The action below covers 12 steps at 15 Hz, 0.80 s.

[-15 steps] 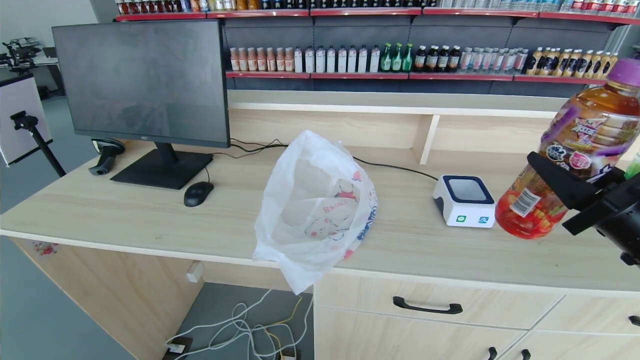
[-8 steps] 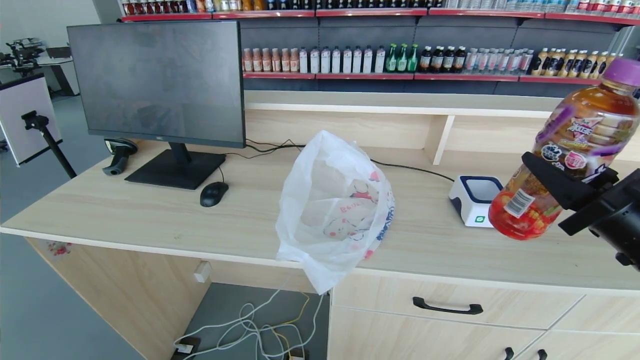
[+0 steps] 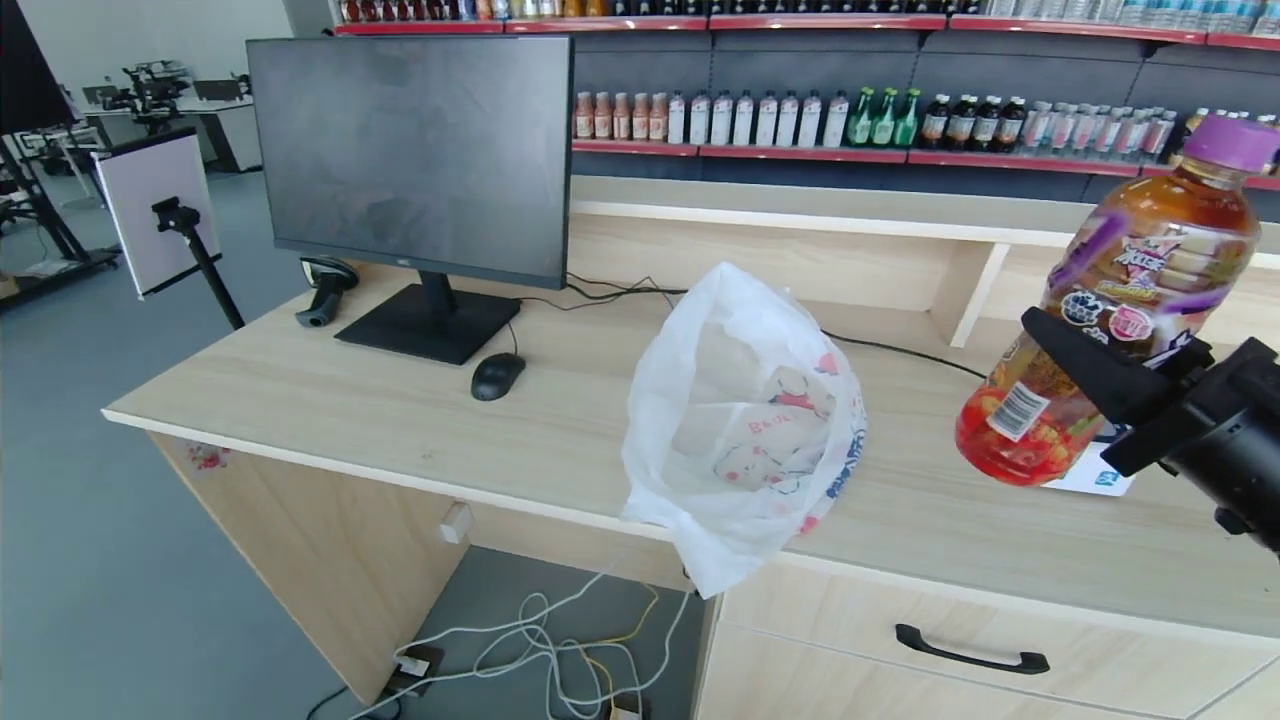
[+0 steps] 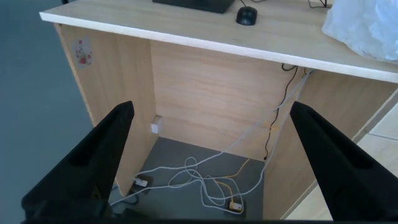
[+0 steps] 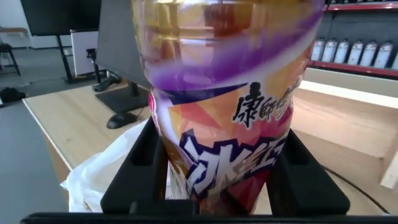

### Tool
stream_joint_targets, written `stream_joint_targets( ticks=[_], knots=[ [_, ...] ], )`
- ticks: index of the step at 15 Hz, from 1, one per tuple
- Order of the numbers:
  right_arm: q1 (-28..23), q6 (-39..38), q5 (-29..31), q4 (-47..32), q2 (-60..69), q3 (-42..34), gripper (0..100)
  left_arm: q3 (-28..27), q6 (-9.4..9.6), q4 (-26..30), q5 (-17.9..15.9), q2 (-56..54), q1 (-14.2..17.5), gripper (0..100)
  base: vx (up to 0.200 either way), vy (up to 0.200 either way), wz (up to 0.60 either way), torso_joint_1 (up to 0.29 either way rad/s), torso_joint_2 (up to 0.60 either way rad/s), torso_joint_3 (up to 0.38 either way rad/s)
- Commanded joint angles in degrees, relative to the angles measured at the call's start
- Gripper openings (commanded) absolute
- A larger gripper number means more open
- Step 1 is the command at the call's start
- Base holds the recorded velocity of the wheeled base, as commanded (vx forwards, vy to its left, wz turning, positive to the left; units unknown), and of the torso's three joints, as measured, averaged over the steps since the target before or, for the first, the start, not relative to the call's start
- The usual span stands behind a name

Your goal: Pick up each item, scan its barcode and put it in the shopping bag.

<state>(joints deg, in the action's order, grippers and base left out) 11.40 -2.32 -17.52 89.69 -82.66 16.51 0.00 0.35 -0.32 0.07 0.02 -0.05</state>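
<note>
A tea bottle [image 3: 1120, 310] with a purple cap and a barcode near its base hangs tilted above the counter's right part, and my right gripper [image 3: 1110, 375] is shut on it around the middle. In the right wrist view the bottle [image 5: 224, 93] sits between the black fingers [image 5: 143, 162]. The white plastic shopping bag [image 3: 745, 420] stands open at the counter's front edge, to the left of the bottle. A white barcode scanner [image 3: 1095, 478] is mostly hidden behind the bottle's base. My left gripper [image 4: 211, 162] hangs open at about counter height, in front of the counter's open side.
A monitor [image 3: 415, 160], a mouse [image 3: 497, 376] and a handheld scanner [image 3: 325, 290] occupy the counter's left part. Cables [image 3: 530, 650] lie on the floor under it. Drawers with a black handle [image 3: 970, 655] are below the bag. Bottle shelves [image 3: 800, 115] line the back.
The head camera has turned, shifting the whole picture right. Relative to the counter, the held bottle has come left, from right of the scanner to in front of it.
</note>
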Motion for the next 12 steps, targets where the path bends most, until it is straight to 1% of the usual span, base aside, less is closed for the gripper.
stream_joint_targets(
  ticks=[1, 2, 4, 5, 7, 10, 12],
  knots=[
    [1.0, -0.2, 0.0, 0.3, -0.1, 0.1, 0, 0.0, 0.09, 0.0, 0.0, 0.0, 0.0, 100, 0.0, 0.0, 0.6, 0.022, 0.01, -0.002],
    [2.8, -0.1, 0.0, 0.3, -0.2, 0.2, 0, 0.0, 0.09, 0.0, 0.0, 0.0, 0.0, 100, 0.0, 0.0, 0.6, -0.007, 0.01, 0.007],
    [3.4, -0.1, 0.0, 0.3, -0.6, 0.2, 0, 0.0, 0.09, 0.0, 0.0, 0.0, 0.0, 100, 0.0, 0.0, 0.6, 0.0, 0.0, 0.002],
    [5.3, -0.1, 0.0, 0.3, -2.2, -1.2, 0, 0.0, 0.09, 0.0, 0.0, 0.0, 0.0, 100, 0.0, 0.0, 0.0, 0.0, 0.0, 0.0],
    [5.9, -0.2, 0.1, 0.3, -6.0, 0.7, 0, 0.0, 0.0, 0.0, 0.0, 0.0, 0.0, 100, 0.0, 0.0, 0.0, 0.0, 0.0, 0.0],
    [4.5, -0.6, 0.2, 0.3, -13.3, 8.2, 0, 0.0, 0.0, 0.0, 0.0, 0.0, 0.0, 100, 0.0, 0.0, 0.0, 0.0, 0.0, 0.0],
    [4.3, -0.8, 0.2, 0.3, -18.0, 11.1, 0, 0.0, 0.0, 0.0, 0.0, 0.0, 0.0, 100, 0.0, 0.0, 0.0, 0.0, 0.0, 0.0]
  ],
)
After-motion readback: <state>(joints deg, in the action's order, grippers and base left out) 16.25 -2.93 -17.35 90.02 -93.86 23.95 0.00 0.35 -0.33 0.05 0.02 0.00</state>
